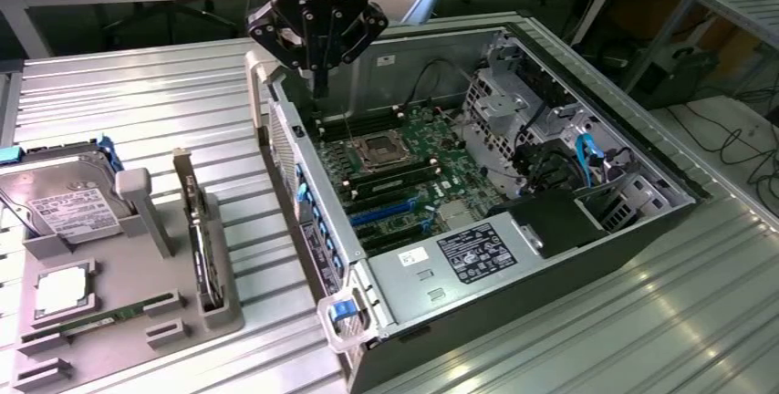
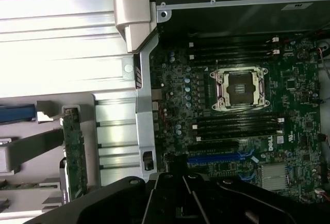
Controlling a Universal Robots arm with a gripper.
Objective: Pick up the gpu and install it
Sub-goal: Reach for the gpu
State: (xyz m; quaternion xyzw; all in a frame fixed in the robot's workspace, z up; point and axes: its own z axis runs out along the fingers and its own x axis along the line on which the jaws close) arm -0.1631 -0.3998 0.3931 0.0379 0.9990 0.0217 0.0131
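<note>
Glare on metal table (image 2: pixel 56 46); case interior (image 2: pixel 232 20) dim

The gripper (image 1: pixel 320 75) hangs over the far corner of the open computer case (image 1: pixel 548 298), just above the motherboard (image 1: pixel 420 180) and near its bare CPU socket (image 1: pixel 378 150). Well apart, at the exterior view's left, the gpu (image 1: pixel 201 248) stands on edge in a grey holder (image 1: pixel 134 198), near a hard drive (image 1: pixel 61 202) and a memory stick (image 1: pixel 104 318).

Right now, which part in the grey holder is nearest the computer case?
The gpu, standing on edge; hard drive and memory stick sit farther off.
</note>
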